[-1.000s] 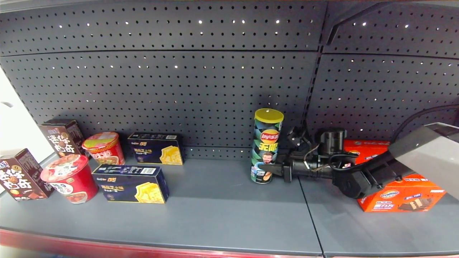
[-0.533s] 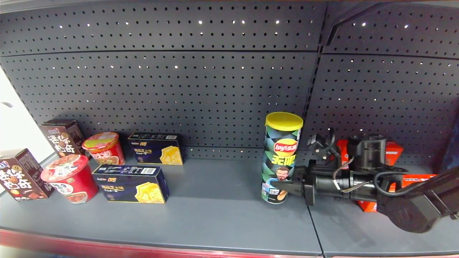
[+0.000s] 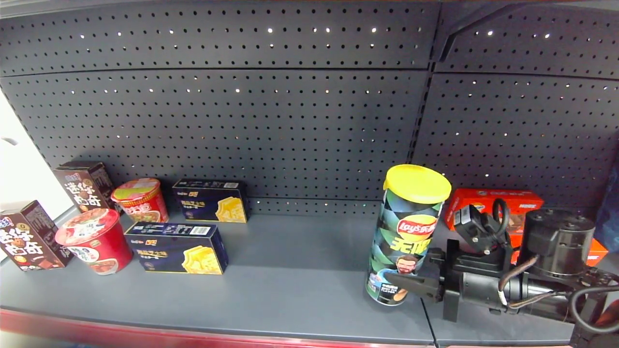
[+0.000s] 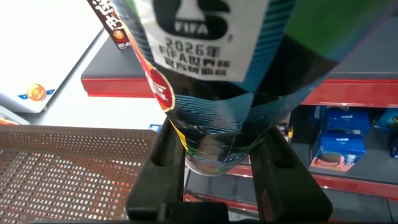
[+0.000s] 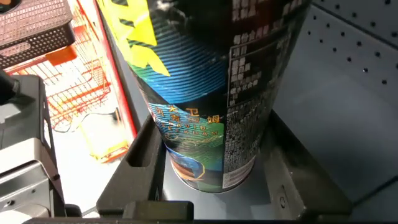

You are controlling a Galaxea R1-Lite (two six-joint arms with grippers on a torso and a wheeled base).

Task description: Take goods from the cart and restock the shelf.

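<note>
1. The right gripper (image 3: 401,282) is clamped on the lower body of one yellow-lidded chips can (image 3: 408,232), which is upright near the front of the shelf (image 3: 300,270).
2. The left gripper (image 4: 221,149) grasps a second chips can (image 4: 217,74) above the mesh cart (image 4: 68,168).
3. The shelf carries two brown boxes (image 3: 29,237), two noodle cups (image 3: 94,239), two navy boxes (image 3: 179,246) and two orange boxes (image 3: 493,200).

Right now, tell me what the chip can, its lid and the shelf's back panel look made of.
The chip can: likely cardboard tube, glossy printed wrap catching light. Its lid: probably plastic, smooth matte yellow. The back panel: seemingly painted sheet metal, dark matte, evenly punched holes.
</note>
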